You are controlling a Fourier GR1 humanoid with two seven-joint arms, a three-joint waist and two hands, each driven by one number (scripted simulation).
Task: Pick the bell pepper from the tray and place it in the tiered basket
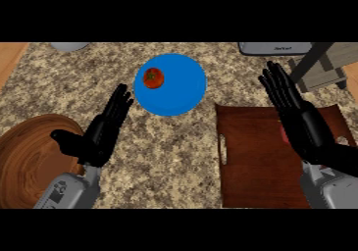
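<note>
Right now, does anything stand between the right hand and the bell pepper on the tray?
Nothing visible does. The open right hand hangs over the tray and covers most of the bell pepper; only a red sliver shows at the hand's left edge.

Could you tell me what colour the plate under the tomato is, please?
Bright blue; the plate shows plainly in the head view.
</note>
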